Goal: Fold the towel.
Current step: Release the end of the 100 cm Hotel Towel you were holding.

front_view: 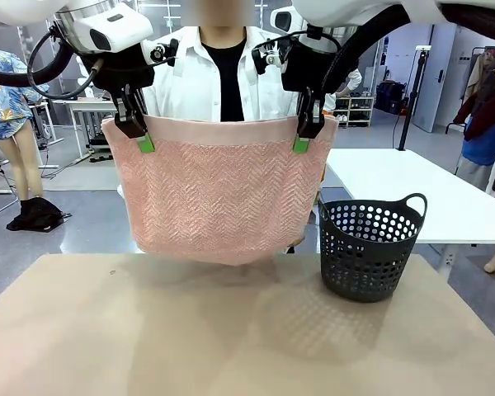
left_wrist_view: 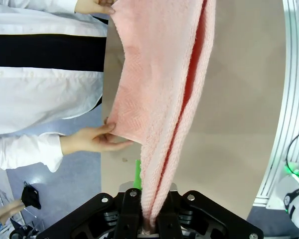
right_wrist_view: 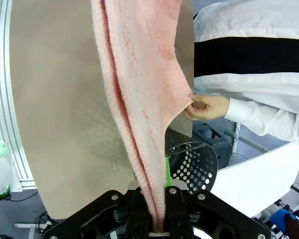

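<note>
The salmon-pink towel [front_view: 219,194] hangs doubled above the table, its zigzag weave facing me and a smooth paler band along the top. My left gripper [front_view: 140,139] is shut on its top left corner and my right gripper [front_view: 304,139] is shut on its top right corner. In the left wrist view the towel [left_wrist_view: 164,99] runs up from between my fingers, and a person's hand [left_wrist_view: 92,140] pinches its far layer. In the right wrist view the towel [right_wrist_view: 139,99] rises likewise, and the person's other hand [right_wrist_view: 207,107] holds its far edge.
A dark perforated laundry basket [front_view: 370,247] stands on the beige table [front_view: 107,330] at the right, close to the towel's lower right corner. The person in a white shirt [front_view: 223,74] stands just behind the towel. A white table [front_view: 412,186] lies farther right.
</note>
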You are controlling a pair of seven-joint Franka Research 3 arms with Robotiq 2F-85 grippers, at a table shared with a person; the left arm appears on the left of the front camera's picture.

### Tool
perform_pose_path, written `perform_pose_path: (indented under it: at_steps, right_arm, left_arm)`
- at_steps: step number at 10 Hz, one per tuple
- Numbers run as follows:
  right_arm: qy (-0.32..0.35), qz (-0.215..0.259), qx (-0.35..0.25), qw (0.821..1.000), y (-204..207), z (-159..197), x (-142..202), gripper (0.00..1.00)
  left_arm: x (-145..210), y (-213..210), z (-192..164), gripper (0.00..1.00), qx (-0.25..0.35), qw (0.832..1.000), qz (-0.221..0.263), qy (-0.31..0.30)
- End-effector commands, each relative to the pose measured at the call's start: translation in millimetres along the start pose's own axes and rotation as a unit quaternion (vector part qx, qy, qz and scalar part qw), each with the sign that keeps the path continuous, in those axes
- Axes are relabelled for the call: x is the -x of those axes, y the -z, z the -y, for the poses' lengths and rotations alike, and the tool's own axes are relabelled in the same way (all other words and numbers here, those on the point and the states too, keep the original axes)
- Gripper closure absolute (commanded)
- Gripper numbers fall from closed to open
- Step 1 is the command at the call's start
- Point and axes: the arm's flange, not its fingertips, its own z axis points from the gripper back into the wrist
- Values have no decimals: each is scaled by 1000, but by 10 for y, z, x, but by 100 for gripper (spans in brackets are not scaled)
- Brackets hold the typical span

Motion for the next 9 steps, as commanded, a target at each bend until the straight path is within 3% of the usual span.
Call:
perform_pose_path:
  at_steps: [1,9]
  right_arm:
    - [-9,-2,3,1000,-33,-5,27,100]
    - [-9,-2,3,1000,-33,-5,27,100]
  left_arm:
    - [17,-17,-5,100,-1,1000,0,3]
    - [17,-17,-5,100,-1,1000,0,3]
